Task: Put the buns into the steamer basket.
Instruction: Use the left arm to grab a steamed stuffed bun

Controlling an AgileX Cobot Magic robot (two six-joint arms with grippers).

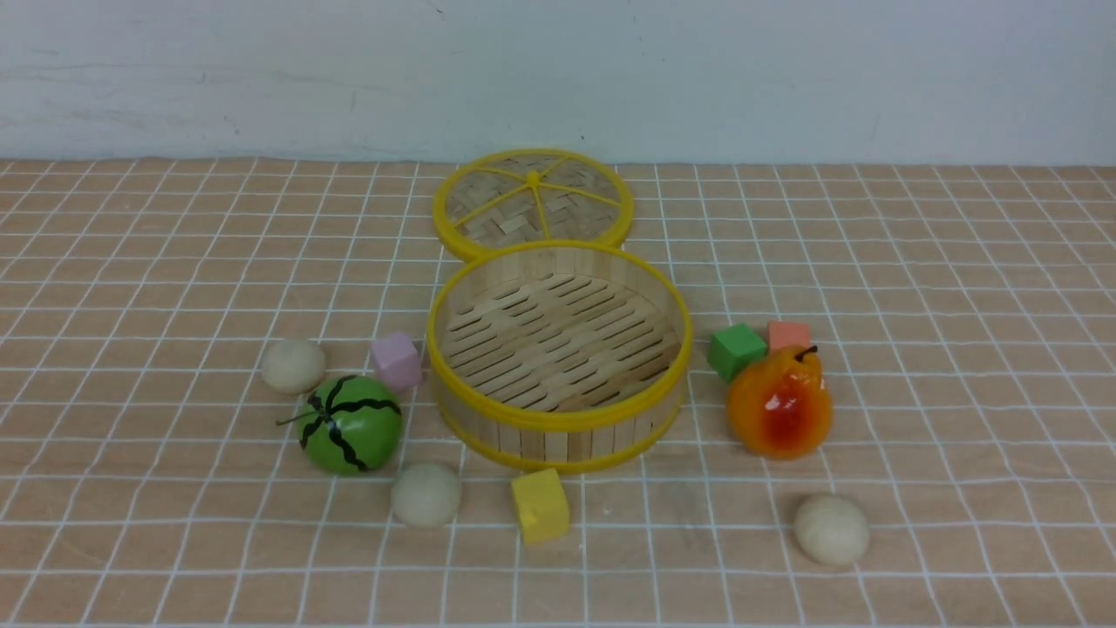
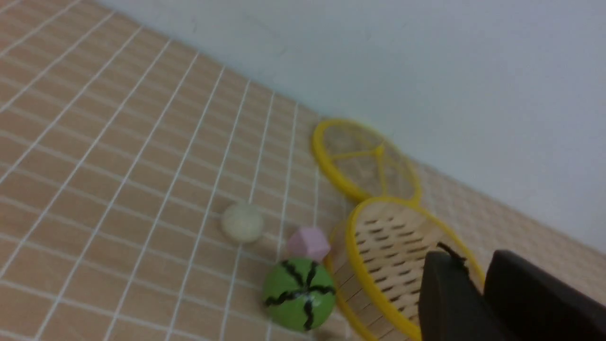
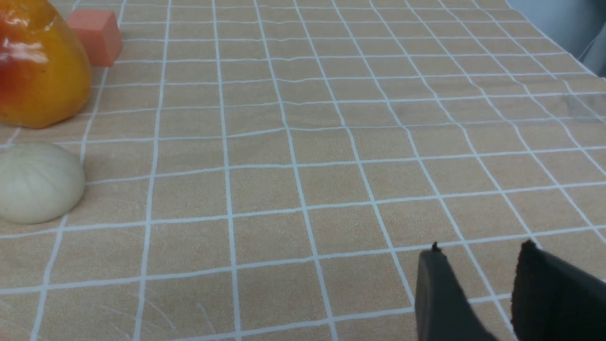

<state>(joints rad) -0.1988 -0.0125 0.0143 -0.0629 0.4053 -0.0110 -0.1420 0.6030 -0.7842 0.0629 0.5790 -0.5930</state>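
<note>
The steamer basket [image 1: 558, 421] stands mid-table with nothing in it. Three off-white buns lie on the cloth around it: one at far left [image 1: 294, 365], one in front left [image 1: 425, 494], one at front right [image 1: 831, 529]. Neither arm shows in the front view. In the left wrist view my left gripper [image 2: 476, 258] is high up, well away from the basket, jaws a narrow gap apart and empty; the left bun [image 2: 242, 222] is well off. My right gripper [image 3: 478, 248] is open and empty above bare cloth, with the right bun [image 3: 38, 182] far to the side.
The woven lid [image 1: 533, 202] lies behind the basket. A green watermelon ball [image 1: 350, 425] and pink cube [image 1: 397, 360] sit left of it, and a yellow cube [image 1: 540, 505] in front. A green cube [image 1: 736, 351], orange cube [image 1: 789, 335] and glossy orange fruit [image 1: 779, 403] sit right.
</note>
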